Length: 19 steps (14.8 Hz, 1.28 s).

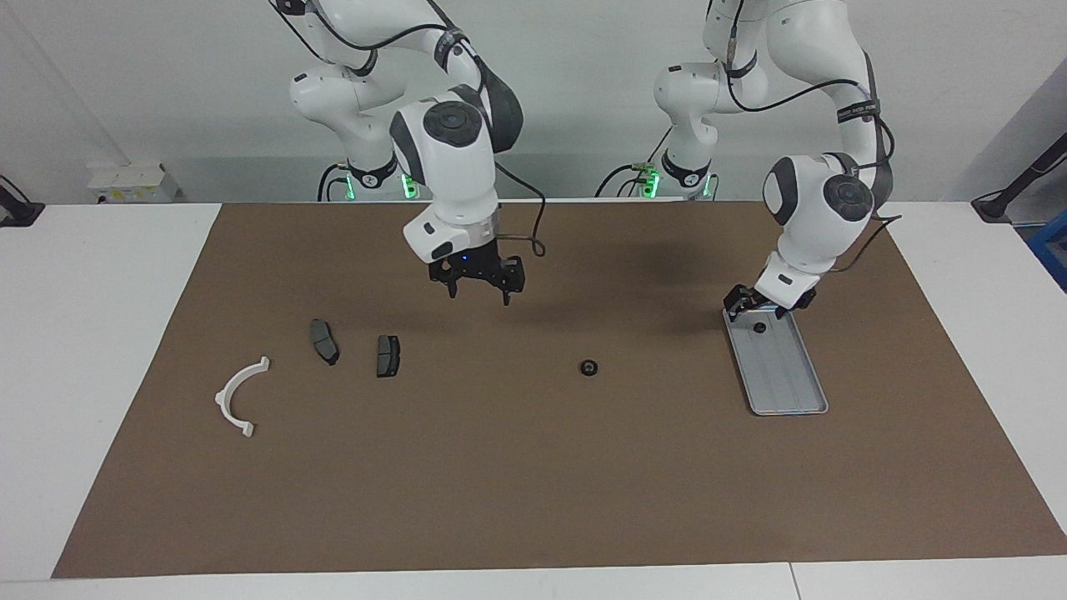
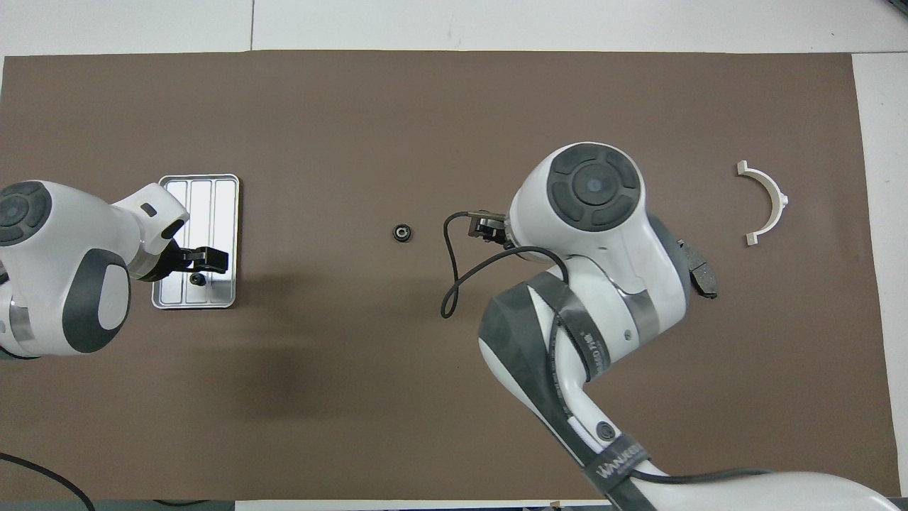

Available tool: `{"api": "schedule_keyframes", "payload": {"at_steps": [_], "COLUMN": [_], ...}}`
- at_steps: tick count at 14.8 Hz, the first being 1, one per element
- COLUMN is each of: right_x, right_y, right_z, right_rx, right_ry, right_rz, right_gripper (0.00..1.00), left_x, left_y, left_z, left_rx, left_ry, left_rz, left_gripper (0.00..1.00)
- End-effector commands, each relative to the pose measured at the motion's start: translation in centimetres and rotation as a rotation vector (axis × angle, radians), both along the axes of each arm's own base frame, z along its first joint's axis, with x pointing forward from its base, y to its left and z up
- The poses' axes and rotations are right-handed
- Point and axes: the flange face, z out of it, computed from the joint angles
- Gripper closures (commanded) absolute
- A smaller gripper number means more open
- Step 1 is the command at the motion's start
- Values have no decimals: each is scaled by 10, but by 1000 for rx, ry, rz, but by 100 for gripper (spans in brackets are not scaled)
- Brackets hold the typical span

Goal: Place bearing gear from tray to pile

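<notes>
My brown mat [image 1: 533, 483] covers most of the white table [image 1: 92, 333], flat and matte. On it, toward my left arm's end, lies the tray [image 1: 788, 392]: silver-grey metal, rectangular with rounded corners, a raised rim and a ribbed floor, its long axis running from near me out away from me. The pile sits toward my right arm's end: a white plastic half-ring bracket [image 1: 239, 397], then two dark grey brake pads [image 1: 324, 342], flat and well apart from the tray.

My right gripper [image 1: 479, 287] hangs over bare mat beside the pads, its fingers spread and holding nothing. My left gripper [image 1: 757, 308] is low over the tray's end nearest me, fingers apart, empty.

One bearing gear [image 1: 588, 367], a small dark ring with a pale centre, lies flat on the mat between tray and pile. A second small dark part [image 1: 759, 328] sits in the tray just under my left gripper.
</notes>
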Motion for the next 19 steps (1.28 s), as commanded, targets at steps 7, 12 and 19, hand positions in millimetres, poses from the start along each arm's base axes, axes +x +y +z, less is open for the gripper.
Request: {"api": "schedule_keyframes", "payload": {"at_steps": [7, 12, 19], "right_x": [58, 54, 44], "right_y": [129, 164, 186], "right_z": [-85, -109, -150], "right_rx": [-57, -54, -89], "right_ry": [-2, -13, -36], "right_rz": [-156, -118, -65], "right_gripper": [7, 6, 4], "left_x": [-9, -10, -16], "left_y": [19, 23, 23], "left_z": [-44, -45, -51], "left_rx": [6, 6, 5], "left_ry": [-50, -45, -25], "left_rz": [-6, 6, 18], "left_gripper": [27, 34, 47]}}
